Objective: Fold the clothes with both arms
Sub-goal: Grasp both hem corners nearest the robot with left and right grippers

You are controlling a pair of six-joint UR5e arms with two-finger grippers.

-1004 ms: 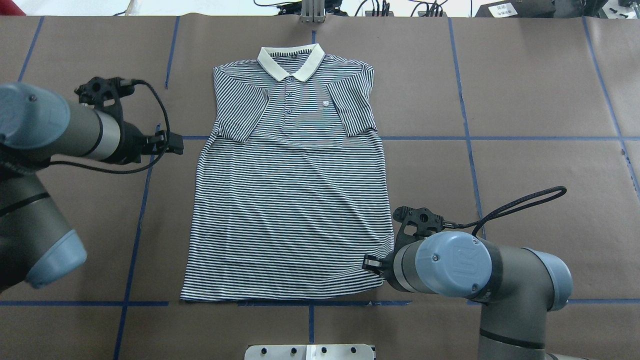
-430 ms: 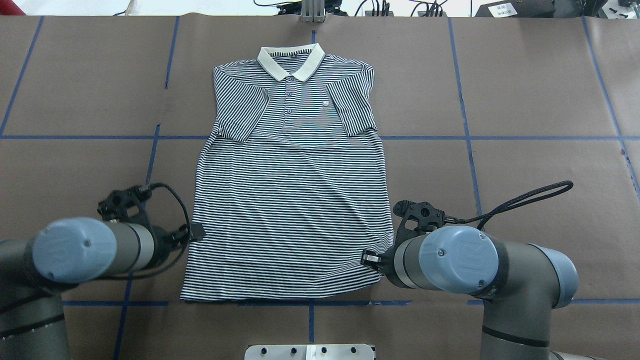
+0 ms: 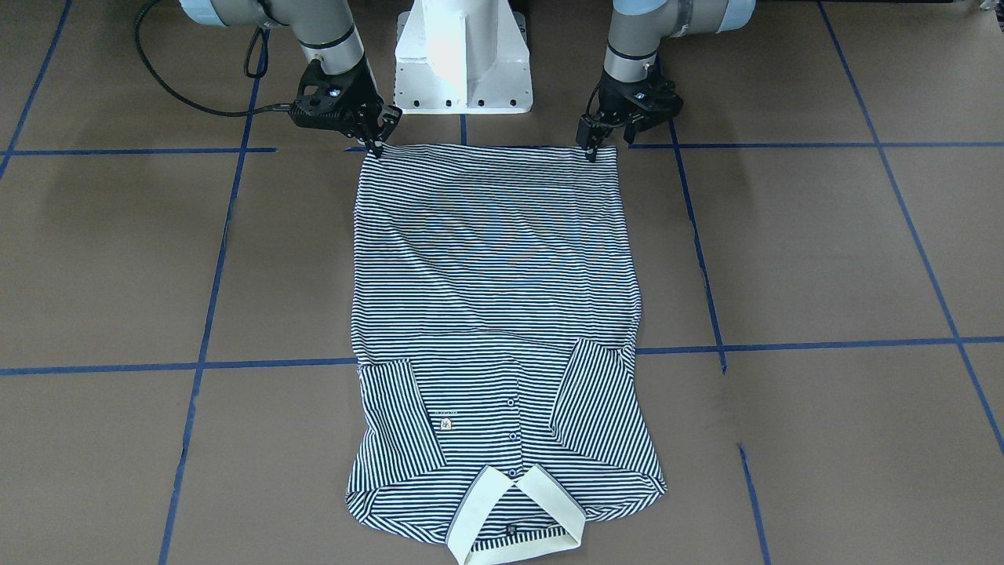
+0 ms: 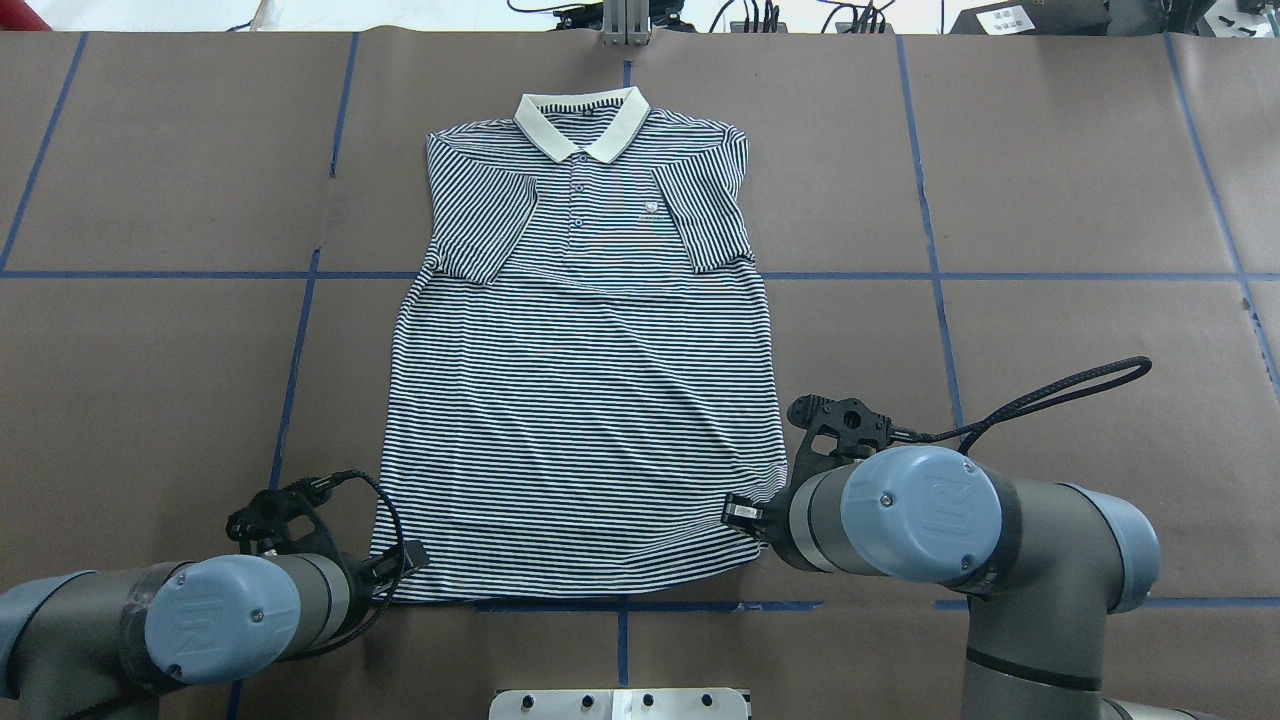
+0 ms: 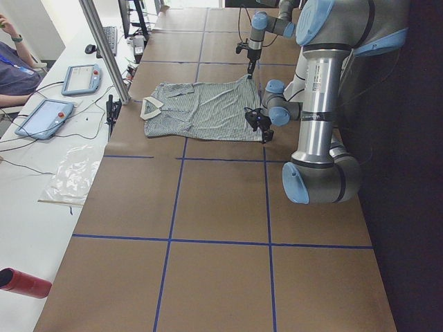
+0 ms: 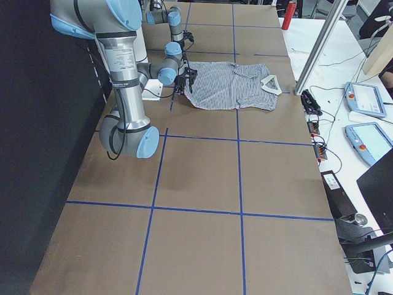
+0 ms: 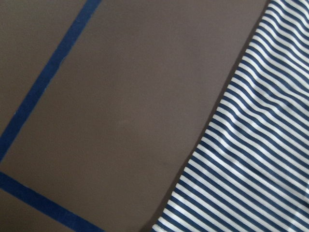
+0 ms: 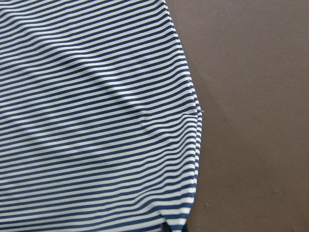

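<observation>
The striped polo shirt (image 4: pixel 580 420) lies flat and face up on the brown table, its cream collar (image 4: pixel 582 120) on the far side and both sleeves folded in over the chest. In the front view my left gripper (image 3: pixel 604 145) stands at one corner of the near hem, jaws apart, one fingertip touching the cloth. At the other hem corner my right gripper (image 3: pixel 369 141) is closed, pinching the cloth. From overhead the left gripper (image 4: pixel 405 558) and right gripper (image 4: pixel 738 512) flank the hem. Both wrist views show the shirt's edge (image 7: pixel 251 159) (image 8: pixel 96 121) on the table, the right one also dark fingertips at the bottom.
The white pedestal base (image 3: pixel 463 55) stands just behind the hem. Blue tape lines (image 4: pixel 290 380) cross the brown table cover. A metal post (image 5: pixel 104 48), two tablets (image 5: pixel 48 114) and a seated person's arm (image 5: pixel 14 69) are on the far side; a red can (image 5: pixel 21 282) lies there.
My left arm swung from beside the shirt's sleeve down along its side to the hem corner. The right gripper stayed near its hem corner, shifting only slightly. The shirt has not moved.
</observation>
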